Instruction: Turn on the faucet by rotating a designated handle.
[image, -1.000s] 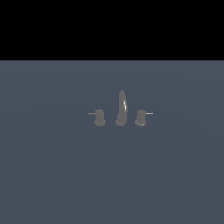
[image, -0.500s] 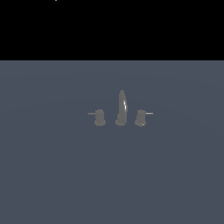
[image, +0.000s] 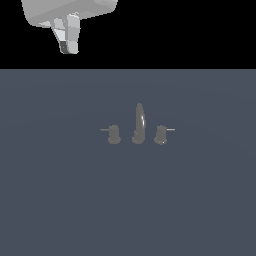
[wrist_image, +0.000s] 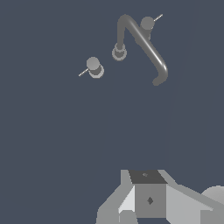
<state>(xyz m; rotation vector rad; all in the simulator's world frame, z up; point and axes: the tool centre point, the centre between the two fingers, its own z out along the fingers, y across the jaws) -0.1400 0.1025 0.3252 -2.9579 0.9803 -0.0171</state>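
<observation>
The faucet stands mid-floor in the exterior view: a tall arched spout (image: 139, 122) between two stubby knobs. The handle (image: 114, 134) is the knob on the exterior view's left, its thin rod pointing left. The twin knob (image: 160, 134) has its rod pointing right. My gripper (image: 69, 49) hangs high at the exterior view's upper left, far from the faucet, fingers together and holding nothing. The wrist view shows the spout (wrist_image: 141, 41), the handle (wrist_image: 94, 67), the twin knob (wrist_image: 147, 22) and my gripper (wrist_image: 145, 177), well apart from them.
A flat blue-grey floor (image: 128, 200) spreads around the faucet. Above its far edge the background is black.
My gripper has come into the exterior view at the upper left; it was out of view before. The faucet and both knobs have not moved.
</observation>
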